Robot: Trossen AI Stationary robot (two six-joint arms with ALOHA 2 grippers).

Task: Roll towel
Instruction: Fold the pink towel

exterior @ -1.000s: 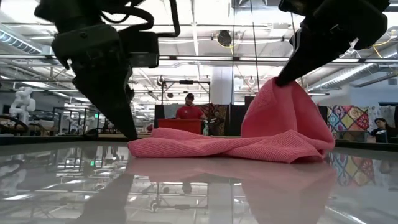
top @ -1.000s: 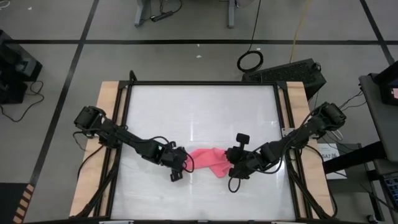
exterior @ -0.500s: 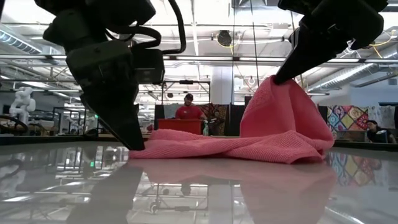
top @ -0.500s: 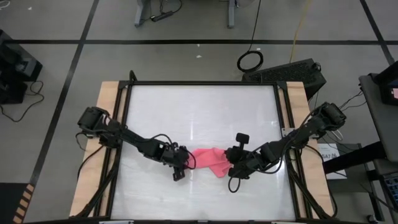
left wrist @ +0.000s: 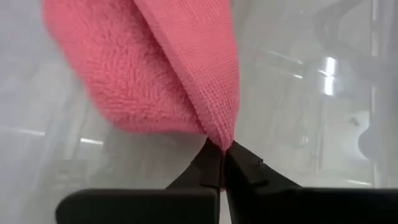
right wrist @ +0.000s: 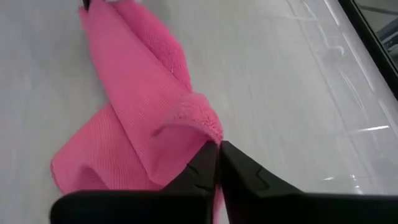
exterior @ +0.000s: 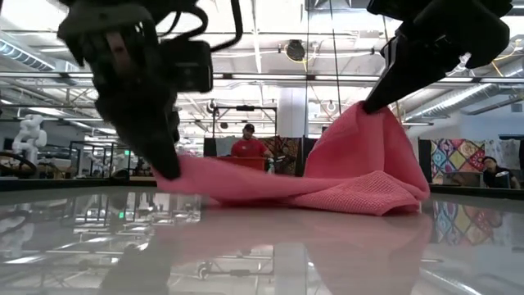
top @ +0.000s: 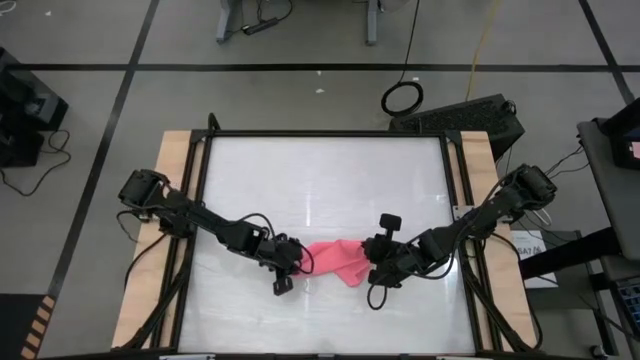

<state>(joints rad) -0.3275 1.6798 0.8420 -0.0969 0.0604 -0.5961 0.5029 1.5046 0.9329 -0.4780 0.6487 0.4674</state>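
Note:
The bright pink towel (top: pixel 335 256) lies crumpled near the table's front middle, its middle resting on the white table top (top: pixel 320 180). It also shows in the low view (exterior: pixel 327 184). My left gripper (top: pixel 296 262) is shut on the towel's left end. My right gripper (top: pixel 370 262) is shut on the towel's right end, which it holds raised into a peak (exterior: pixel 368 115). My left gripper pinches a corner of the towel's left end (left wrist: pixel 219 138) between its two fingertips, coming down at a slant from the table's left. That end is lifted a little off the table (exterior: pixel 176 172). My right gripper pinches a fold of the towel's right end (right wrist: pixel 208 138) between its two fingertips, slanting down from the table's right. That end stands up as a peak, and the cloth below it slopes down onto the table.
The table has a dark frame and wooden side rails (top: pixel 180 160). A person (exterior: pixel 248 143) stands in the room far behind the table. Bare table top lies toward the far edge.
My left gripper has taken the towel's left end and lifted it a little off the table, moving slightly back toward the left. That end, which lay flat before, now slopes up to the fingers. My right gripper and the raised peak have kept still.

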